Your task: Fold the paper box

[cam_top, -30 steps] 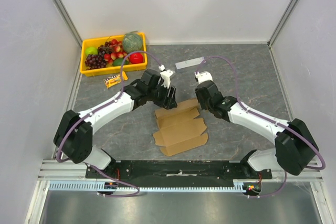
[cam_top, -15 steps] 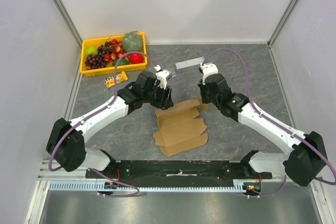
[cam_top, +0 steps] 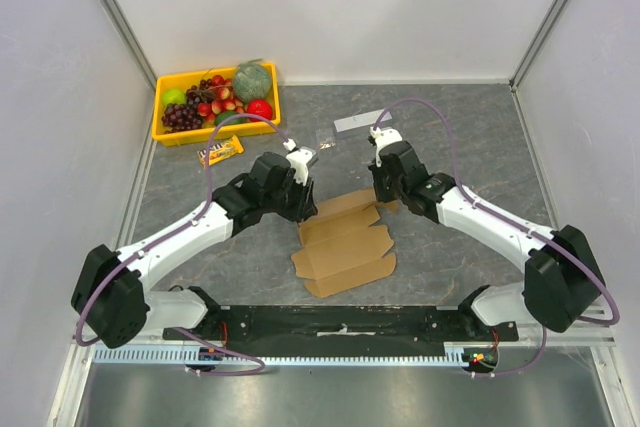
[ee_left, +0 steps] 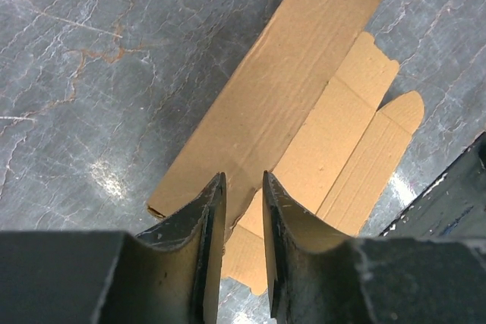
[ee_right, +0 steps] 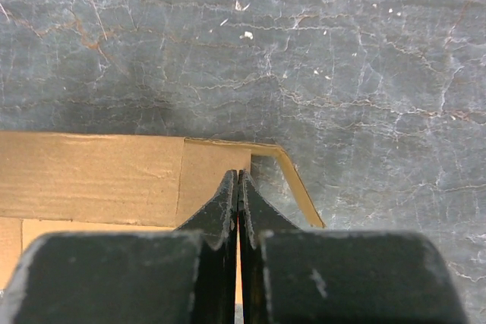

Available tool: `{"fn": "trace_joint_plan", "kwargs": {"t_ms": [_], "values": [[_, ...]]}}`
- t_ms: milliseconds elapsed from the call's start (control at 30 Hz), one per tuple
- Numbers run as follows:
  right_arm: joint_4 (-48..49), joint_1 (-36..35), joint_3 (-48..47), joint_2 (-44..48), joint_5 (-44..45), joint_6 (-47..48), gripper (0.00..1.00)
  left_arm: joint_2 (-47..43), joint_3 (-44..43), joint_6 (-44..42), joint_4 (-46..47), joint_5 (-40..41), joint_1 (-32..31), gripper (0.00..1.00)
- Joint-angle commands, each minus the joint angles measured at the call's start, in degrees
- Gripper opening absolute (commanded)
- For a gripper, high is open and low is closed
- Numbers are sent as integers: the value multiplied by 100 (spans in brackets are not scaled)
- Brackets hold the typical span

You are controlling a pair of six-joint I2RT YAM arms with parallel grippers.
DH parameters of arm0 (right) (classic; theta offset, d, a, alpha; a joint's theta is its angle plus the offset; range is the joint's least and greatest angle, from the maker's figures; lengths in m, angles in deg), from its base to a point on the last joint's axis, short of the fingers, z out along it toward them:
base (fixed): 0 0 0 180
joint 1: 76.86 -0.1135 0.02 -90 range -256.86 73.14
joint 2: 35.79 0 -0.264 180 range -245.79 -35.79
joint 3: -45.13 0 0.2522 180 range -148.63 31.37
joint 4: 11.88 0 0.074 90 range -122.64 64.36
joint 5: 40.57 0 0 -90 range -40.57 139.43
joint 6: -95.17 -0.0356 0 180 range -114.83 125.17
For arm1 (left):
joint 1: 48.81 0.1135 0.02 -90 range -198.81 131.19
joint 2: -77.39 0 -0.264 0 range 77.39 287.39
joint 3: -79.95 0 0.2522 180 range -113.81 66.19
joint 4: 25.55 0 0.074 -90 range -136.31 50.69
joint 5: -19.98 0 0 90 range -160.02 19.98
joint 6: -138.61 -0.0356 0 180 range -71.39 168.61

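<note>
Grey marble tabletop (cam_top: 470, 147): paper box (cam_top: 343, 242) partly folded between arms; left gripper (ee_left: 243, 187) jaws narrowly parted over corner; right gripper (ee_right: 238, 180) jaws pressed together at flap. We should fold along creases, evenly.

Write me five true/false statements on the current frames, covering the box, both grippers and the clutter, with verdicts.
1. The paper box lies on the table partly folded. True.
2. The right gripper is wide open. False: its fingers are pressed together, tips at a flap edge of the box.
3. The left gripper shows a narrow gap between its fingers, above the cardboard. True.
4. The yellow tray is empty. False: it holds fruit.
5. The grey-white strip lies on top of the box. False: it sits on the table beyond the box, apart from it.
</note>
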Motion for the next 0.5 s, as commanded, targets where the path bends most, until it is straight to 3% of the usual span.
{"fn": "trace_joint_plan", "kwargs": {"t_ms": [0, 467], "values": [[245, 21, 102, -128, -213, -62, 0, -108, 96, 123, 141, 204, -24, 32], [262, 21, 313, -409, -609, 0, 0, 59, 148, 87, 123, 336, -24, 32]]}}
